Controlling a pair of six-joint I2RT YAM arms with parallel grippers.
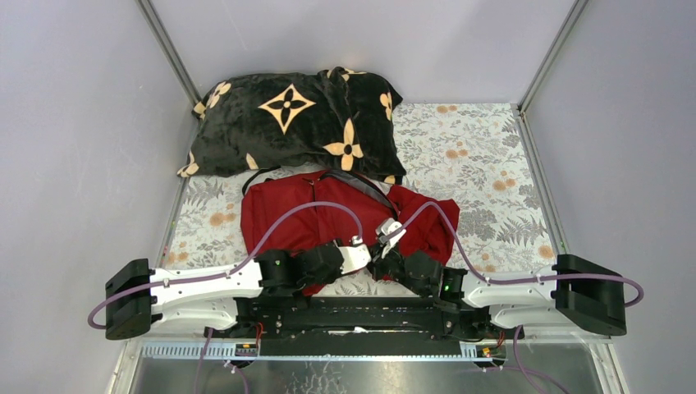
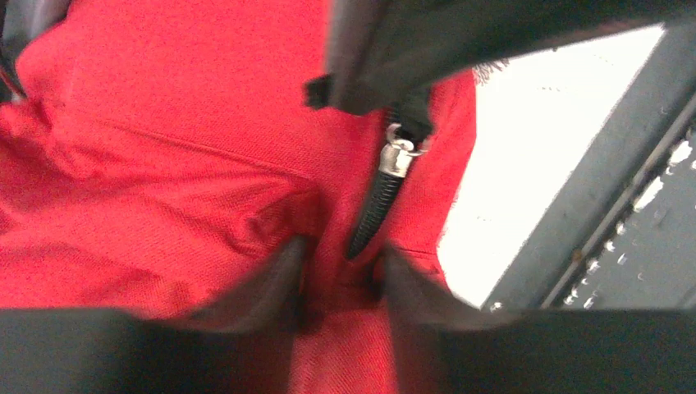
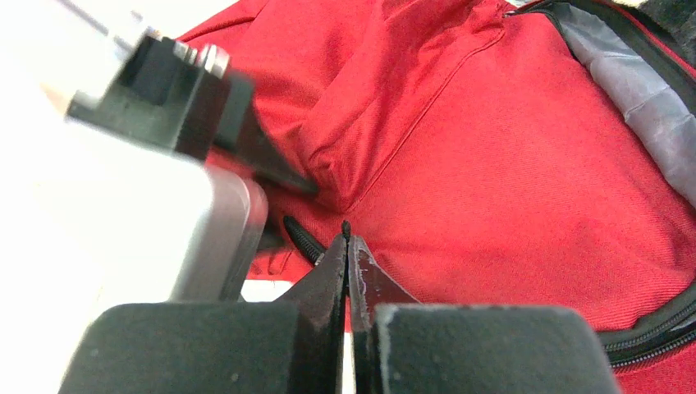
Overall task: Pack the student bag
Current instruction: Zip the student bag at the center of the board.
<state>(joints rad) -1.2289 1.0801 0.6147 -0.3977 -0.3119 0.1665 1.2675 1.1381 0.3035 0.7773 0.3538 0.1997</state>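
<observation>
Top external: large red fabric backpack with black zips (image 1: pixel 316 215) lies flat mid-desk, just beyond the arm bases, far edge touching the black plush blanket with tan flower motifs (image 1: pixel 291 121). Both tools sit low over its near edge, close together, since that's where the black ribbed zipper pull (image 2: pixel 373 205) is. Right tool (image 3: pixel 347 244) is pinched fully together with a small black tip showing between the jaws. From the left wrist view I judge that it grips the zipper pull at its top end, by the metal ring, to keep it lifted off the fabric. Left tool (image 2: pixel 341 249) is at a narrow gap, pinching a fold of the bag's red fabric. Its jaws straddle the pull's free end, and contact isn't clear. That looks like a handover or a brace for running the zip. Grey lining shows at the main opening in the right wrist view, so that compartment looks partly unzipped. Count: one backpack, one pull in view, two tools, and one blanket; the crumpled red cloth (image 1: pixel 431 223) on the right is part of the bag. All on the leaf-print desk (image 1: pixel 492 164).
</observation>
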